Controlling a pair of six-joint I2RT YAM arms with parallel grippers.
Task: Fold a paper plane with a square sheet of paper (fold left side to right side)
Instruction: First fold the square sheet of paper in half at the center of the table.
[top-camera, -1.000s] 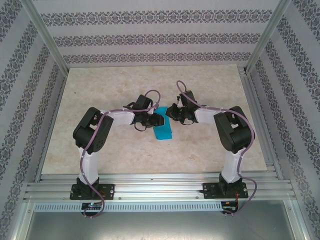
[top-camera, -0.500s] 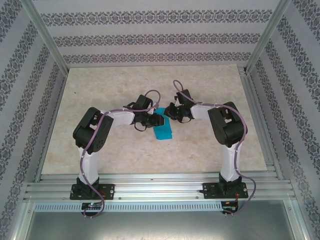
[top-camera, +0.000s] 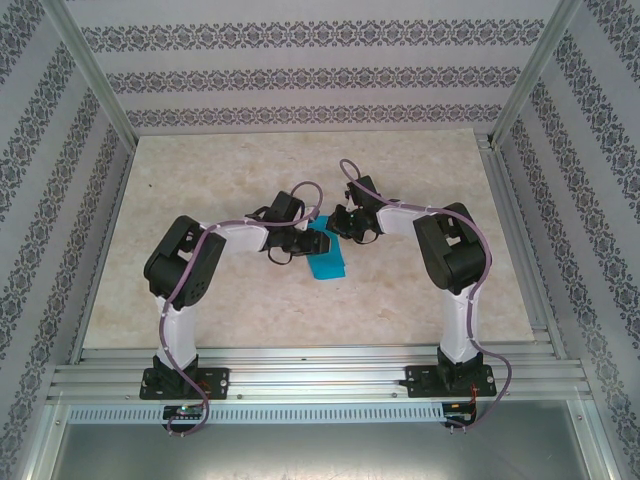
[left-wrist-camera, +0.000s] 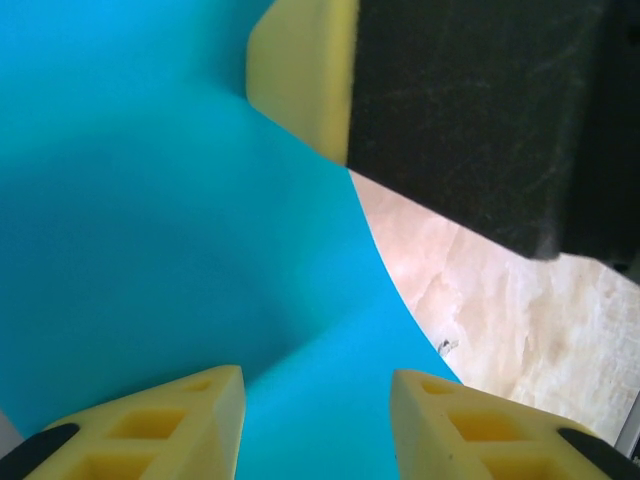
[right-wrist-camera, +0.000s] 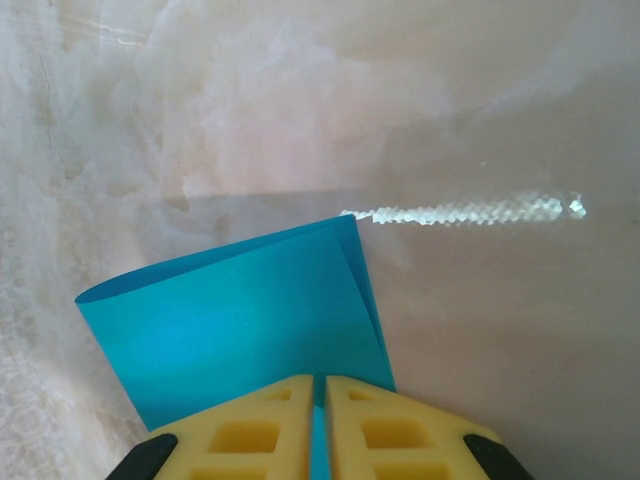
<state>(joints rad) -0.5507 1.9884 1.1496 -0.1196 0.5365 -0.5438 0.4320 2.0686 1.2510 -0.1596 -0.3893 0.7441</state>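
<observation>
Square sheet of paper (top-camera: 326, 258): teal-blue, doubled over on itself with a loose rounded fold, lying near the middle of the marble-patterned table (top-camera: 230, 170), between the two wrists. Right gripper (right-wrist-camera: 320, 385): yellow fingers pressed together on one edge of the sheet (a thin strip of teal shows between them). Left gripper (left-wrist-camera: 315, 385): fingers standing apart above the teal surface, close over the paper, with nothing visibly caught in the gap.
</observation>
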